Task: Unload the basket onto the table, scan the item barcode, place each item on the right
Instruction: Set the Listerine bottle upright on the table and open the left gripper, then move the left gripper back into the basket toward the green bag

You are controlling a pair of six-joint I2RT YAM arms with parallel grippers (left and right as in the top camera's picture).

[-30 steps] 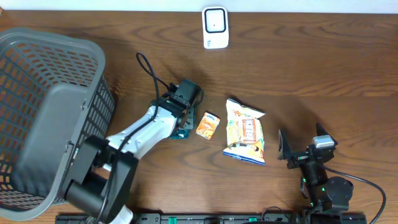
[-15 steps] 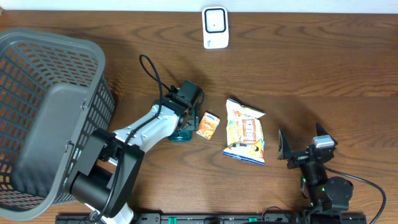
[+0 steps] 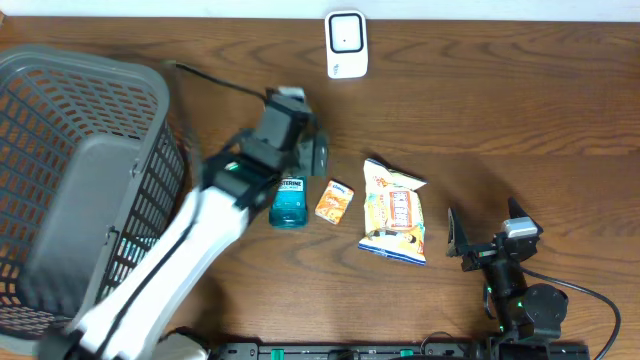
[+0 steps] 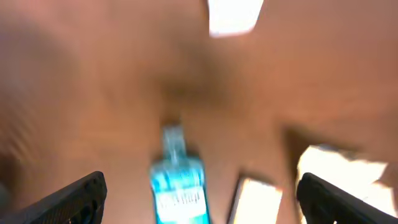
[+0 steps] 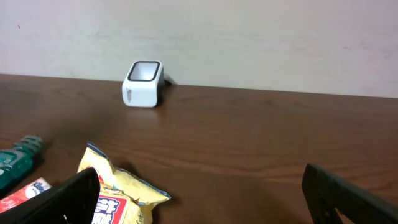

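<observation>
Wood table (image 3: 500, 100) (dark grain), white wall (image 5: 249, 37)

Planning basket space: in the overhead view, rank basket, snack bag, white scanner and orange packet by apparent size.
1. basket
2. snack bag
3. white scanner
4. orange packet

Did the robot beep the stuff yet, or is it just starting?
Done: the mouthwash bottle, small orange packet and snack bag lie out on the table. In hand: nothing; the left gripper and right gripper have open, empty jaws. Left: carrying an item to the white scanner; nothing sits by it, and whether any was scanned doesn't show.
</observation>
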